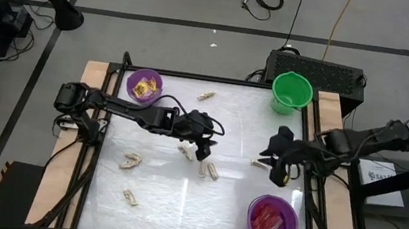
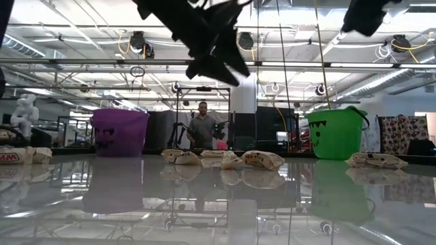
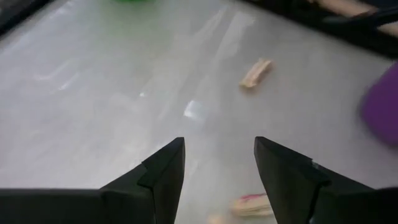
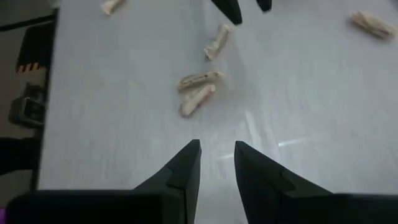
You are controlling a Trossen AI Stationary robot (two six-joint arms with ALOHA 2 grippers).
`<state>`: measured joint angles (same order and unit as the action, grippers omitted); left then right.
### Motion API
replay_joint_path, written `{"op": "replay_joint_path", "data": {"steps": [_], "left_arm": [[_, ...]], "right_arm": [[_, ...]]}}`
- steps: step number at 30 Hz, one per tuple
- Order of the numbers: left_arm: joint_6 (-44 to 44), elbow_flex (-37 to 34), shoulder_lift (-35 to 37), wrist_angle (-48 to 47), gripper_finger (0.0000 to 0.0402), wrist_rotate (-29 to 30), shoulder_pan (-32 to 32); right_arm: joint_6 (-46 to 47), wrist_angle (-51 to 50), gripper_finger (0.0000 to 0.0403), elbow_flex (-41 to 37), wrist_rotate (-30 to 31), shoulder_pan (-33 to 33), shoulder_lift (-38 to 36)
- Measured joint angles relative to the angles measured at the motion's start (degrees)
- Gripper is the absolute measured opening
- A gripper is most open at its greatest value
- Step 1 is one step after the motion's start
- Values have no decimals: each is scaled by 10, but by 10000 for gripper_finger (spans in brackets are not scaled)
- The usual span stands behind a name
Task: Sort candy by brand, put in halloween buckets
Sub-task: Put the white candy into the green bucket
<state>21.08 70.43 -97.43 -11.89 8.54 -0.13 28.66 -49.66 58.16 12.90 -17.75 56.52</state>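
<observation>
Tan wrapped candy pieces lie scattered flat on the white table: one (image 1: 184, 151) and another (image 1: 209, 170) at mid-table, one (image 1: 261, 165) toward the right, others (image 1: 130, 161) to the left. A purple bucket (image 1: 143, 85) at the far left holds yellow packets. A green bucket (image 1: 291, 92) stands far right. A second purple bucket (image 1: 272, 222) at the near right holds red packets. My left gripper (image 1: 204, 148) hangs open and empty above mid-table (image 3: 219, 146). My right gripper (image 1: 279, 176) hovers by the right edge, its fingers a narrow gap apart, empty (image 4: 217, 149).
A tan piece (image 1: 206, 95) lies near the far edge between the buckets, another (image 1: 130, 197) near the front left. A black box (image 1: 317, 68) sits behind the green bucket. A person (image 2: 202, 126) stands in the room beyond the table. Bare tabletop (image 1: 199, 217) lies at the front centre.
</observation>
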Motion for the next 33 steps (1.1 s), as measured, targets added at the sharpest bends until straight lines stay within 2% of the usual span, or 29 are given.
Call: {"op": "replay_joint_path", "data": {"steps": [5,11,19,26,33], "left_arm": [[-59,0,0,-61,200,-1,14],[-151,0,0,-161,200,-16,15],[-247,-33,0,-128,200,-38,17],[-251,-45,0,-113,200,-55,24],[-259,-45,10,-113,200,-55,28]], "right_arm": [[15,42,91,-60,-28,70,13],[97,59,91,-134,-42,124,28],[188,95,90,-163,-41,129,59],[257,99,54,-198,-42,127,84],[249,109,41,-210,-66,115,85]]}}
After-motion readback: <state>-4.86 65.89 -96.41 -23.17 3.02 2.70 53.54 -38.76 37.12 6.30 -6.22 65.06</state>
